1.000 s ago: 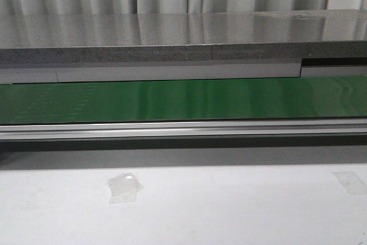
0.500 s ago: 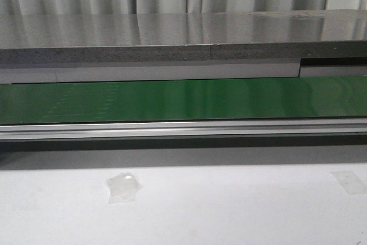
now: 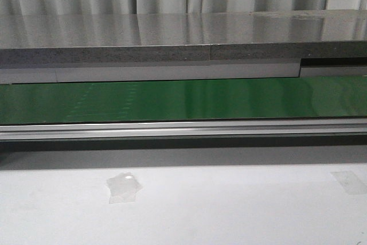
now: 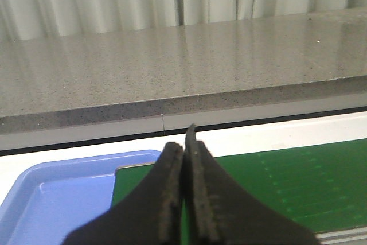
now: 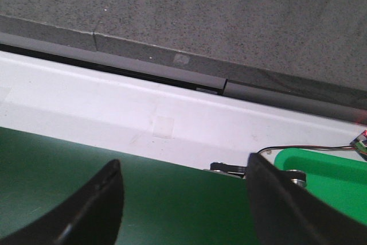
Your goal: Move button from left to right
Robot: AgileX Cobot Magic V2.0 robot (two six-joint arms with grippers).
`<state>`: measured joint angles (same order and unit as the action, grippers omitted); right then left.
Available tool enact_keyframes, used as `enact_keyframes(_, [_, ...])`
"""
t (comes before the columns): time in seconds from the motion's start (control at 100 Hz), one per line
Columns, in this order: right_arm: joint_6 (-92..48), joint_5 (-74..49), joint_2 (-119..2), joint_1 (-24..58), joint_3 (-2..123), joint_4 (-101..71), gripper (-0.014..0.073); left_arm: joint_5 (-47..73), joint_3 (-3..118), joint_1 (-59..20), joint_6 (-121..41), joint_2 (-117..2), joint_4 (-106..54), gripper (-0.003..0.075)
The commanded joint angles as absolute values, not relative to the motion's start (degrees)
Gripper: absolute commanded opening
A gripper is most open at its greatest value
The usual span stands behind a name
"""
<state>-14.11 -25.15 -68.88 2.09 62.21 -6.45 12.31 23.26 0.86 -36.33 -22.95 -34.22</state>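
Observation:
The button is out of view in every frame. My left gripper [image 4: 184, 144] is shut, its two black fingers pressed together with nothing between them, hovering over the left end of the green belt [image 4: 298, 182] beside a blue tray [image 4: 51, 199]. My right gripper [image 5: 183, 170] is open, its fingers wide apart above the green belt [image 5: 172, 210] with belt, white table and part of a black-and-silver thing showing between them. Neither gripper appears in the front view, where the green belt [image 3: 183, 100] runs bare across the width.
A grey stone shelf [image 3: 172, 38] runs behind the belt, and a metal rail [image 3: 183, 129] lines its front. A bright green tray [image 5: 332, 176] with a wire lies past the belt's right end. Tape patches [image 3: 123, 187] sit on the white table.

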Motion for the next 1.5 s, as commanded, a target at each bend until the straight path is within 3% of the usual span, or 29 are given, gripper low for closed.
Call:
enact_keyframes(0.0, [-14.1,-17.0,-62.6,3.1,58.0,-7.4,0.0467,8.3,24.8,0.4,-36.0,-23.5,-35.3,-0.0020])
enact_keyframes(0.27, [-14.1,-6.7,-45.5,4.9,39.1,-7.5,0.0467,8.3,24.8,0.4,-36.0,-23.5,-35.3,-0.0020])
enact_keyframes(0.46, [-14.0,-7.5,-32.7,5.0,29.7,-7.8,0.0467,8.3,24.8,0.4,-36.0,-23.5,-35.3,-0.0020])
enact_keyframes(0.66, [-14.0,-13.6,-22.8,5.0,25.8,-10.0,0.0467,8.3,24.8,0.4,-36.0,-23.5,-35.3,-0.0020])
enact_keyframes(0.91, [-14.0,-16.2,-19.9,5.0,25.5,-10.1,0.0456,8.3,24.8,0.4,-36.0,-23.5,-35.3,-0.0020])
enact_keyframes(1.08, [-14.0,-16.1,-19.9,5.0,25.5,-10.1,0.0272,8.3,24.8,0.4,-36.0,-23.5,-35.3,-0.0020])
enact_keyframes(1.28, [-14.0,-15.5,-19.9,5.0,25.5,-10.1,-0.0075,8.3,24.8,0.4,-36.0,-23.5,-35.3,-0.0020])
enact_keyframes(1.49, [-14.0,-15.5,-19.9,5.0,25.5,-10.2,-0.0068,8.3,24.8,0.4,-36.0,-23.5,-35.3,-0.0020])
